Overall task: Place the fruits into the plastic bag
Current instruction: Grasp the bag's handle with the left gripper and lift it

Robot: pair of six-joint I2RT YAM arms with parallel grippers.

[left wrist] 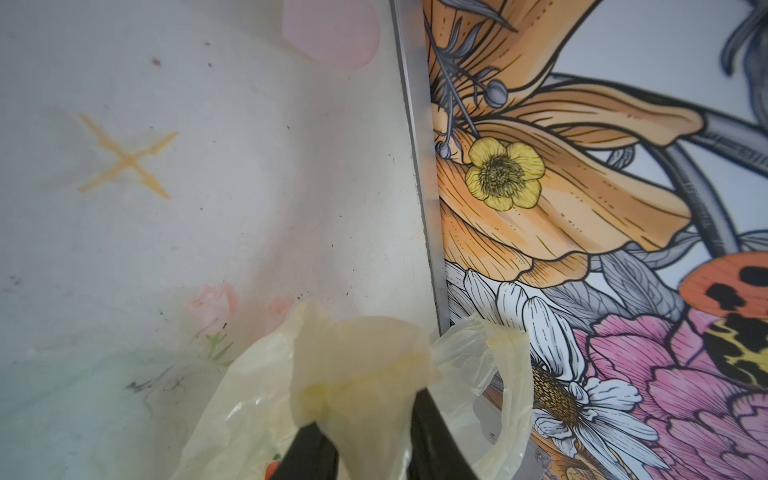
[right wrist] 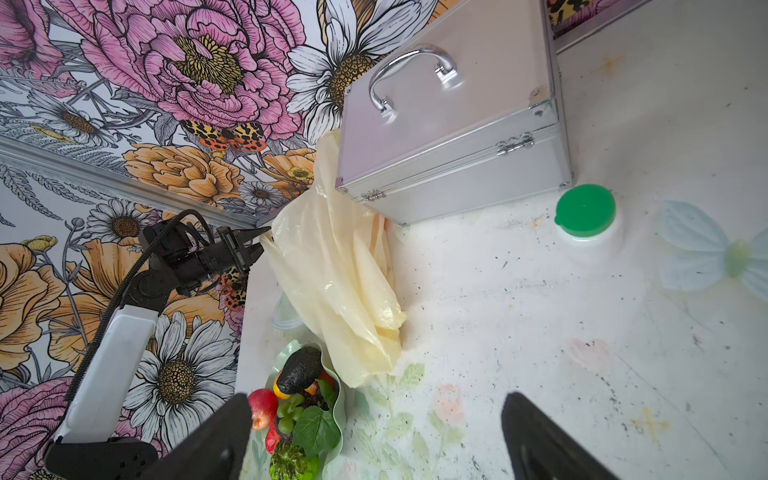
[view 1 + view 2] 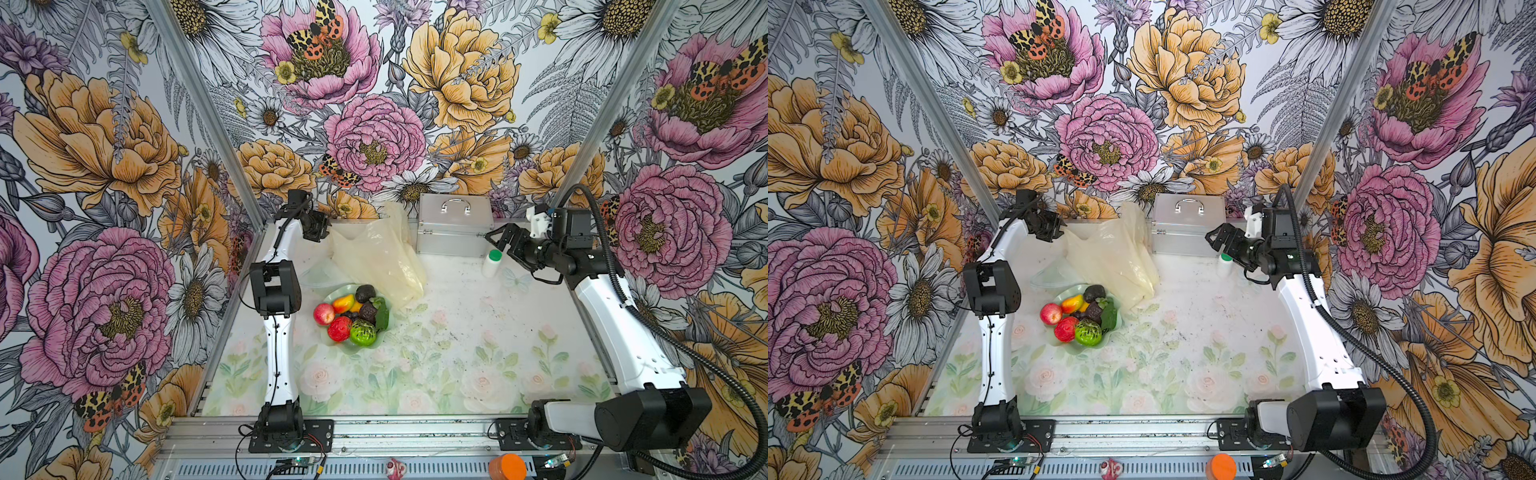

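Note:
The cream plastic bag (image 3: pixel 374 253) (image 3: pixel 1108 253) lies crumpled at the back of the table, against the silver case. My left gripper (image 3: pixel 328 232) (image 1: pixel 365 409) is at its upper left corner, and a fold of the bag (image 1: pixel 361 374) sits between its two closing black fingers. The fruits stay heaped in a pale green dish (image 3: pixel 386 332) in front of the bag: apple (image 3: pixel 323 313), strawberry (image 3: pixel 339 328), mango (image 3: pixel 343 303), avocado (image 3: pixel 365 293), green kiwi (image 3: pixel 363 332), leaf (image 2: pixel 316 428). My right gripper (image 3: pixel 494 241) (image 2: pixel 378 399) hovers open and empty at the back right.
A silver metal case (image 3: pixel 453 224) with a handle stands against the back wall. A white bottle with a green cap (image 3: pixel 492 262) stands just under my right gripper. A clear plastic piece (image 3: pixel 316 274) lies left of the bag. The patterned walls close in left and right.

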